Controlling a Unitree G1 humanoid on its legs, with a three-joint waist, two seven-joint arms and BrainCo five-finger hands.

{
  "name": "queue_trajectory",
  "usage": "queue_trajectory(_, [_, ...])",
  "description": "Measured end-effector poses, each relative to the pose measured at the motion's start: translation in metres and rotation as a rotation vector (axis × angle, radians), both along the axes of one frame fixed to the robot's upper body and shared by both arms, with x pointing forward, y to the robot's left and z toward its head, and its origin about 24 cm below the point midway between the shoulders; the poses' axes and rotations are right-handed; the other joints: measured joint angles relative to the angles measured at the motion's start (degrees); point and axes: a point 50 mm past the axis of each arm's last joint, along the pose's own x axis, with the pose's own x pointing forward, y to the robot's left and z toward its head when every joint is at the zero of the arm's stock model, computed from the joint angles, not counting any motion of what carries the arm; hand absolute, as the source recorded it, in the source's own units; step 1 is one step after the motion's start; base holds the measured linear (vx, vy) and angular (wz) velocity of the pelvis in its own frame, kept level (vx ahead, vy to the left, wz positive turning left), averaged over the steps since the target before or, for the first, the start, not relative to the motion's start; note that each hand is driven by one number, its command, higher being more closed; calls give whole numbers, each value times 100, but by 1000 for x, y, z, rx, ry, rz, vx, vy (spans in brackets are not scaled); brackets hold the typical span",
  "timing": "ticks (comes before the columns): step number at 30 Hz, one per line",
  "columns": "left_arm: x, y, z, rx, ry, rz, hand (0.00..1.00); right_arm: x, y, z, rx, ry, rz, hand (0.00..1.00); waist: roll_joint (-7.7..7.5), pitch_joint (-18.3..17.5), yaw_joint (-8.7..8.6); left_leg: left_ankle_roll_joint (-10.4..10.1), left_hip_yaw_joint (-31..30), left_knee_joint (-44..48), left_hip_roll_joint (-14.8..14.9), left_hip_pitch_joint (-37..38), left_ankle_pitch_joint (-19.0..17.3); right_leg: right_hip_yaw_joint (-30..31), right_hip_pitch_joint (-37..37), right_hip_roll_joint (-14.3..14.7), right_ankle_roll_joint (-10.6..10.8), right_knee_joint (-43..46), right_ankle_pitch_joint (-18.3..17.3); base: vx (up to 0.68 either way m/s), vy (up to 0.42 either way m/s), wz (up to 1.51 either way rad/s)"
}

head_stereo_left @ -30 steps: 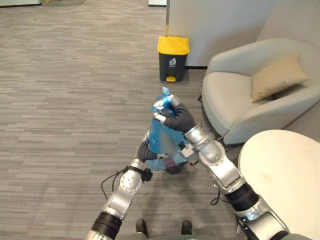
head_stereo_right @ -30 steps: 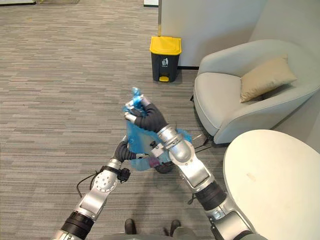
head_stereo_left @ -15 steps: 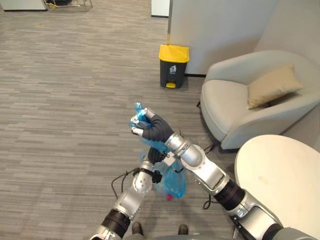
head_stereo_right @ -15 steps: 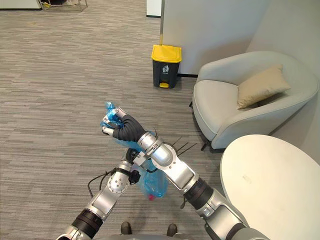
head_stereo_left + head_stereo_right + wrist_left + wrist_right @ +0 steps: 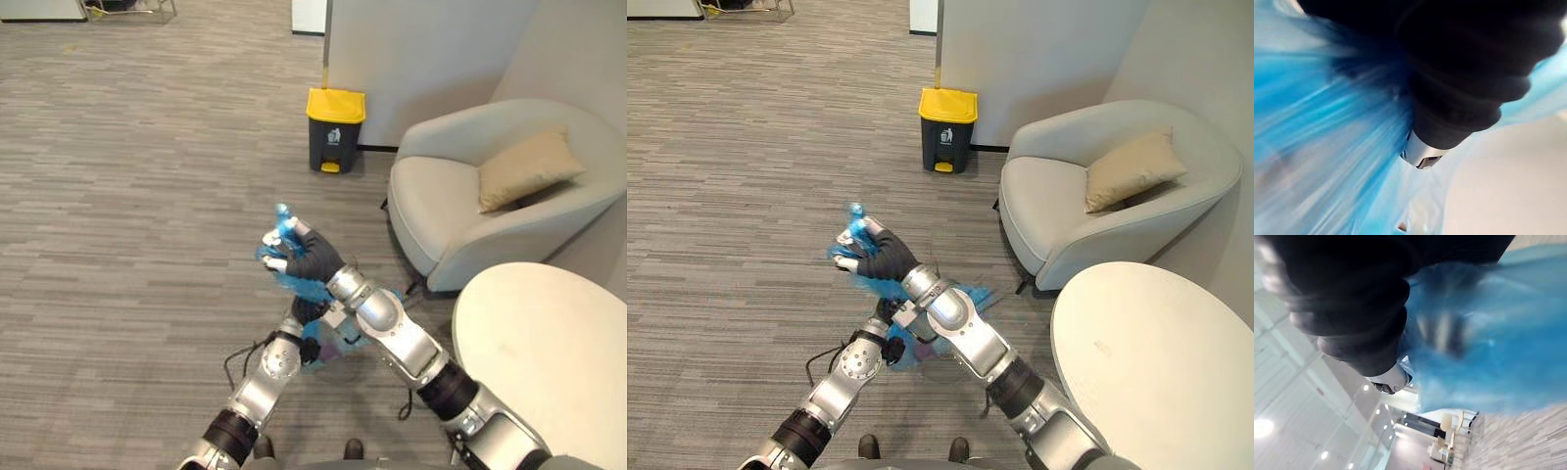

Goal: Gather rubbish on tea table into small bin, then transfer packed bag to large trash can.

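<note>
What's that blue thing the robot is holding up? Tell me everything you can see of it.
It is a thin, see-through blue plastic bag, crumpled and bunched tight at its neck. The right robot hand is curled round that neck, with a tuft of plastic sticking up above the fingers. The bag is held in the air over the grey floor. Its body hangs below, partly hidden behind the robot's arms, and something pinkish seems to lie inside.

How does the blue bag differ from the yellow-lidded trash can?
Material: blue bag is soft translucent plastic; trash can is rigid, dark, yellow-lidded. Pose: blue bag hangs bunched in the right hand; trash can stands on the floor by the wall, lid shut.
</note>
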Motion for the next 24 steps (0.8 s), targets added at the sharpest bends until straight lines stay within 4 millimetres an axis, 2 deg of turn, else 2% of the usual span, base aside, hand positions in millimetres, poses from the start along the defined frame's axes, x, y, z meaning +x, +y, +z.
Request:
queue_trajectory(1, [-4, 10, -3, -28, 26, 46, 100, 0, -10, -10, -19, 23, -46, 0, 0, 0, -11, -1, 0, 0, -1, 17, -1, 11, 13, -1, 0, 0, 0, 0, 0, 0])
queue_trajectory(4, [-8, 24, -3, -62, 35, 110, 100, 1, -30, -23, -82, 35, -125, 0, 0, 0, -15, -1, 1, -3, -7, 34, -1, 9, 28, -2, 2, 1, -1, 0, 0, 0])
queue_trajectory(7, [-13, 52, 2, -91, 12, 228, 100, 1, -65, -40, -207, 29, -267, 0, 1, 1, -24, -1, 3, -10, -12, 91, -3, 9, 85, -6, 14, -2, -11, 0, 0, 0])
queue_trajectory(9, [-19, 74, 7, -96, -15, 315, 100, -8, -102, -51, -318, 29, -387, 0, 4, 2, -18, -1, 6, -39, -22, 109, -6, 15, 102, -19, 86, -3, -61, 0, 0, 0])
queue_trajectory(10, [-21, 80, 7, -100, -16, 340, 100, -12, -111, -55, -339, 40, -412, 0, 4, 3, -21, 0, 7, -40, -24, 108, -6, 19, 100, -21, 87, -4, -62, 0, 0, 0])
queue_trajectory(12, [-34, 111, 2, -84, 4, 458, 100, -27, -149, -74, -424, 115, -528, 0, 16, 3, -74, -14, 12, -43, -28, 104, -36, 29, 103, -24, 78, -30, -70, 0, 0, 0])
queue_trajectory(13, [-38, 118, 0, -74, 13, 481, 100, -32, -157, -78, -439, 138, -549, 0, 20, 5, -81, -11, 14, -43, -24, 100, -41, 38, 102, -25, 75, -42, -70, 0, 0, 0])
queue_trajectory(15, [-52, 141, -13, -40, 84, 529, 100, -51, -184, -103, -498, 280, -585, 0, 50, 12, -124, -31, 6, -42, -25, 94, -68, 32, 97, -23, 64, -43, -81, 0, 0, 0])
queue_trajectory(16, [-55, 146, -17, -39, 106, 537, 100, -55, -189, -112, -510, 326, -588, 0, 59, 12, -136, -31, 2, -42, -25, 88, -69, 25, 95, -23, 59, -43, -85, 9, 4, 6])
queue_trajectory(19, [-78, 169, -46, -36, 265, 588, 100, -90, -215, -162, -553, 627, -564, 0, 155, 44, -239, -58, -86, -41, -47, -40, -119, -65, 7, -49, 76, -42, -105, 2, 3, 12])
queue_trajectory(20, [-79, 170, -47, -35, 271, 590, 100, -91, -216, -164, -554, 636, -564, 0, 161, 40, -238, -58, -88, -41, -48, -54, -119, -66, -7, -50, 76, -42, -106, 6, 8, 10])
queue_trajectory(22, [-93, 176, -60, -29, 354, 590, 100, -113, -229, -185, -569, 774, -587, 0, 252, 67, -245, -59, -208, -6, -81, -315, -120, -147, -200, -75, 84, -12, -115, 23, 11, 15])
queue_trajectory(24, [-99, 178, -66, -33, 392, 591, 100, -126, -238, -197, -550, 856, -648, 0, 331, 142, -262, -52, -370, 113, -112, -520, -124, -357, -320, -139, 122, 148, -224, 45, 24, 42])
